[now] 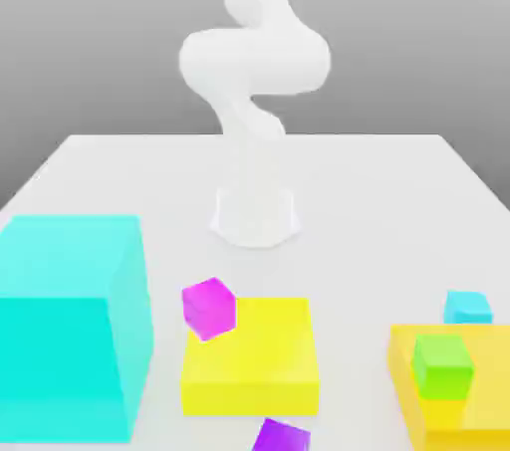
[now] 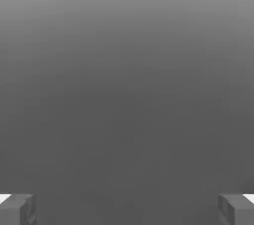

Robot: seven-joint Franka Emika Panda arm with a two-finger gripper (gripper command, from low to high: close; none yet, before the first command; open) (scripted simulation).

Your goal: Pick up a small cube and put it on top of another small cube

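Fingers (image 2: 17, 209) spread wide, one at each side of the hand view, nothing between them, grey backdrop beyond. Four small cubes: a tilted magenta small cube (image 1: 208, 308) touching the back left corner of the flat yellow block (image 1: 251, 359); a purple small cube (image 1: 280, 436) at the white table's (image 1: 379, 200) front edge; a cyan small cube (image 1: 467, 307) behind the second yellow block (image 1: 468, 394); a green small cube (image 1: 441, 366) sitting on that block. One large cyan cube (image 1: 70, 325) fills the front left corner. White arm (image 1: 254, 91) rises from mid-table; grey wall behind.
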